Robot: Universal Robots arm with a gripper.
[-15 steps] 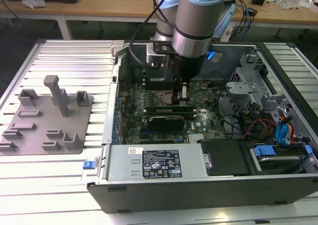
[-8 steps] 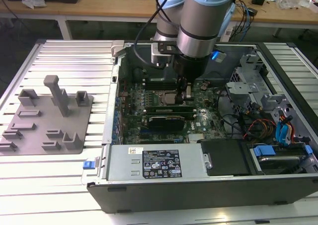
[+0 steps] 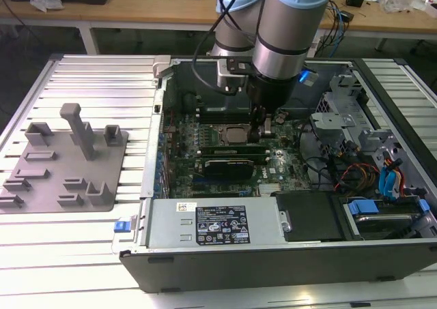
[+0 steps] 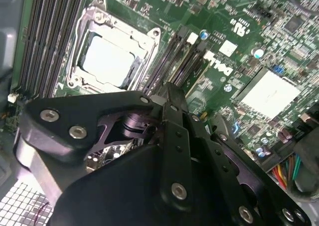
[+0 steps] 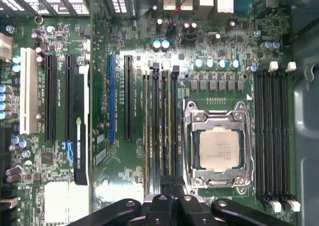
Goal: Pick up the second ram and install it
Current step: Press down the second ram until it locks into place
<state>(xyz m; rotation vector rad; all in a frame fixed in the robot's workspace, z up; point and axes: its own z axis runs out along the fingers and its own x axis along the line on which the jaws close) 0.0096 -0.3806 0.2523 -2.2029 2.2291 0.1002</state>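
— Green stick, the second ram (image 5: 164, 131), stands in the slots just beside the processor socket (image 5: 218, 147)?

— Yes; gripper (image 5: 167, 186) over its end, grip unclear. Uneven pressing could leave it crooked.

- Gripper (image 3: 259, 133): lowered inside the open computer case (image 3: 382, 254), directly over the memory slots (image 5: 160, 126) just beside the CPU socket (image 5: 219, 146).
- CPU socket (image 3: 231, 133): just beside the gripper, toward the exterior view's left.
- Expansion card (image 3: 229, 164): on the motherboard (image 3: 273, 179), near the gripper, on its camera-facing side.
- Drive cage (image 3: 341, 128): in the case, toward the exterior view's right of the gripper.
- Holder plate (image 3: 61, 166): on the table (image 3: 102, 84), outside the case, well apart toward the exterior view's left.
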